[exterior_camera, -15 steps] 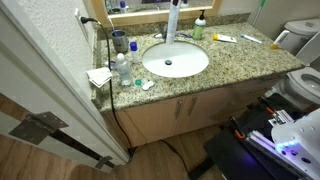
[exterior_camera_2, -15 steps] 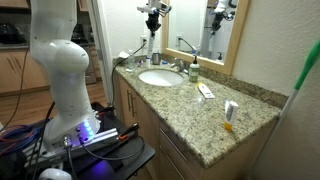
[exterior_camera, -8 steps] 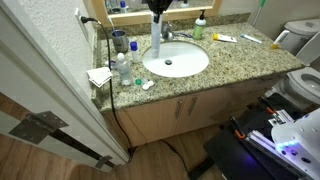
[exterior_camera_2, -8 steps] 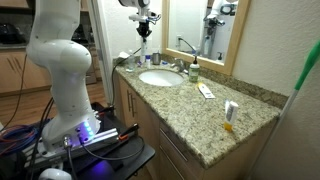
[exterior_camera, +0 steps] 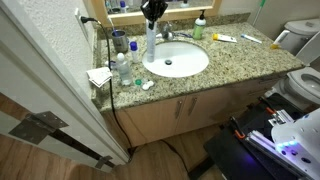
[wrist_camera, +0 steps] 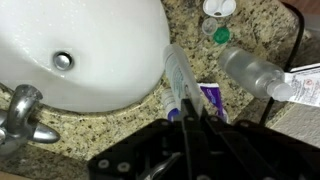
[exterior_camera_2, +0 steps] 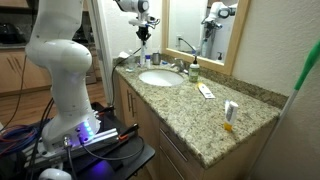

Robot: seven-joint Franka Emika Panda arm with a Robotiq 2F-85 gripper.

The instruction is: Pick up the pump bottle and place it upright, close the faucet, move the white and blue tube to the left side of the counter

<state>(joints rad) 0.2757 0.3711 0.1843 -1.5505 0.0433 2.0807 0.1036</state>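
Above the counter (exterior_camera: pixel 250 68), at the left rim of the sink basin (exterior_camera: pixel 190 62), the white and blue tube (exterior_camera: pixel 150 44) is hanging upright, pinched in the gripper (exterior_camera: pixel 151 24). It has been swinging leftward from the faucet (exterior_camera: pixel 176 35) for the past second. Set-down seems close, though contact is hard to judge. At the far wall, the pump bottle (exterior_camera: pixel 200 30) is already standing upright.

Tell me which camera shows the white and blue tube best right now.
The wrist view: the white and blue tube fills mid-frame, held in the gripper and seen against the sink basin's edge, blue marking visible. In both exterior views it is only a small pale strip hanging below the gripper.
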